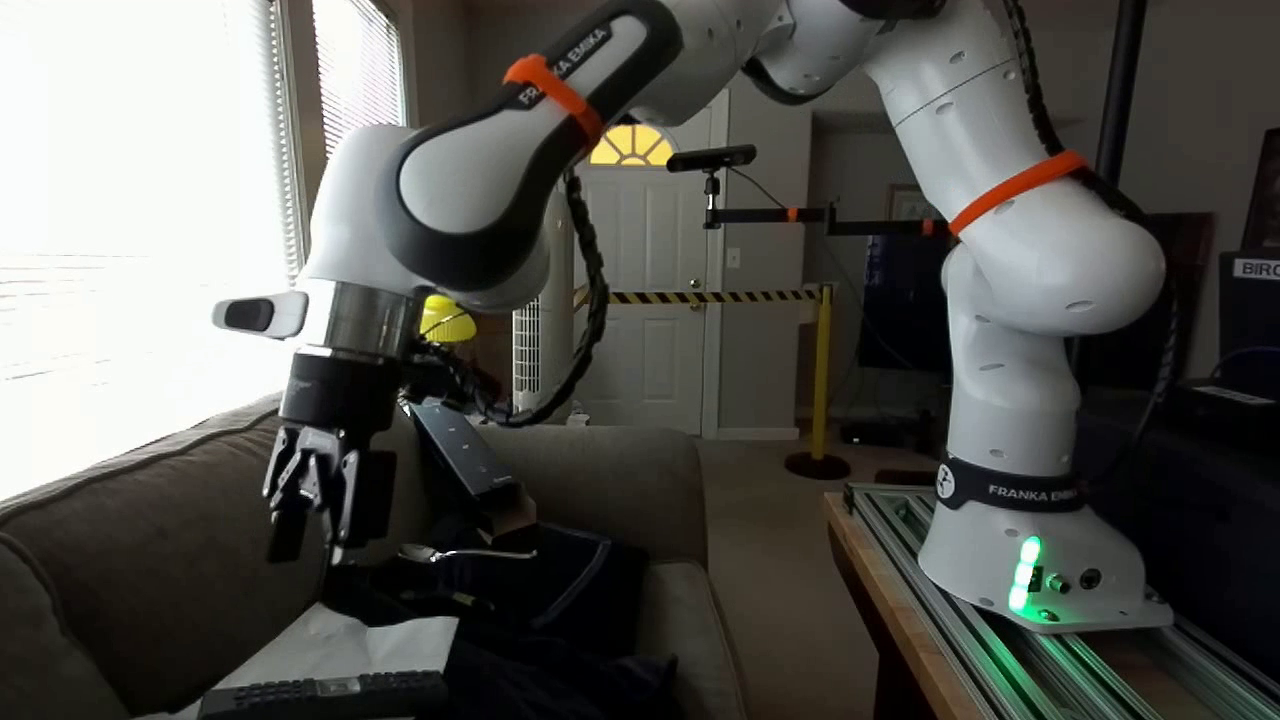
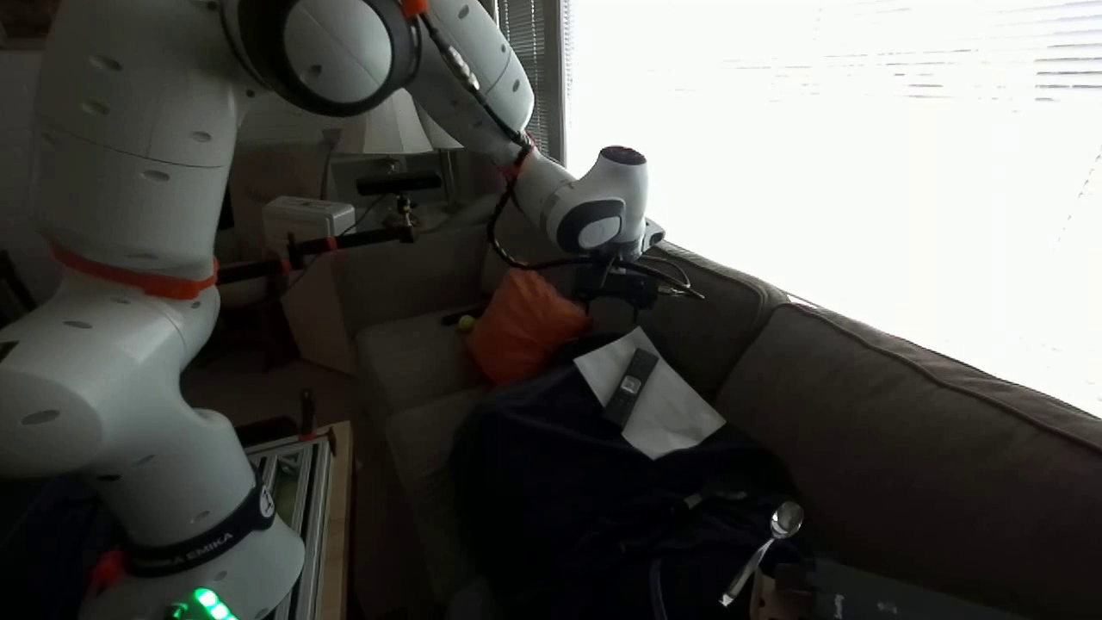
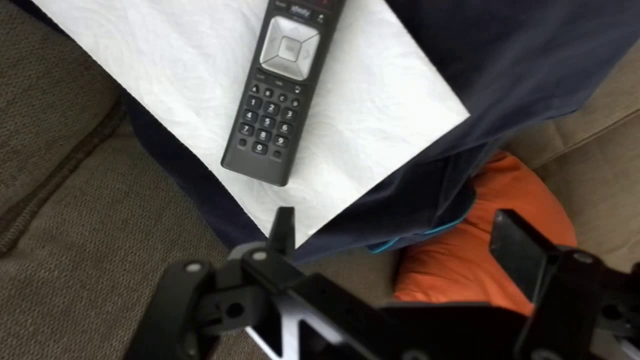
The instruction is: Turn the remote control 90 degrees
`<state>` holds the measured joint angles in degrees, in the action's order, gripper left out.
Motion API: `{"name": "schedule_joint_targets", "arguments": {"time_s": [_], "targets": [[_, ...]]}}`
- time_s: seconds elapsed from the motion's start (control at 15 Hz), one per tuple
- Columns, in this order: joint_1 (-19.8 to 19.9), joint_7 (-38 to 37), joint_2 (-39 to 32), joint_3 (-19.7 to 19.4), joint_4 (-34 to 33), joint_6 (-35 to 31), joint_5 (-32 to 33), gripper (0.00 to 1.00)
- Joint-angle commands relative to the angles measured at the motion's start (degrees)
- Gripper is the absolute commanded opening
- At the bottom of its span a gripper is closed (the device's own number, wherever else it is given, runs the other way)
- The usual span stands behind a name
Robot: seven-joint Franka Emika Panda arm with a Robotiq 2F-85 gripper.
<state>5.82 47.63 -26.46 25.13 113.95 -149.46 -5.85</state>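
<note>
Wrist view finds the remote control (image 3: 285, 85) lying buttons up and slanted on a white sheet (image 3: 370, 125), its number-pad end nearest the gripper (image 3: 394, 220), whose fingers stand wide apart. In an exterior view, that sheet rests over dark cloth (image 2: 551, 482) on the sofa (image 2: 869, 413), with an orange cushion (image 2: 525, 331) near it and a silver spoon (image 2: 785, 521) well apart from the remote control
</note>
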Motion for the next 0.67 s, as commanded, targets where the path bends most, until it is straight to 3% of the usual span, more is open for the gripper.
{"name": "schedule_joint_targets", "arguments": {"time_s": [0.0, 0.2, 0.27, 0.6], "targets": [[3.99, 6.39, 13.21, 2.26, 12.73, 2.80, -9.25, 1.00], [3.49, 14.58, 20.96, 0.44, 18.68, 7.74, -17.76, 1.00], [-0.80, 10.63, 14.62, -2.98, 12.77, 4.79, -14.25, 1.00], [-1.90, 13.40, 20.25, -4.65, 17.49, 7.07, -16.98, 1.00]]}}
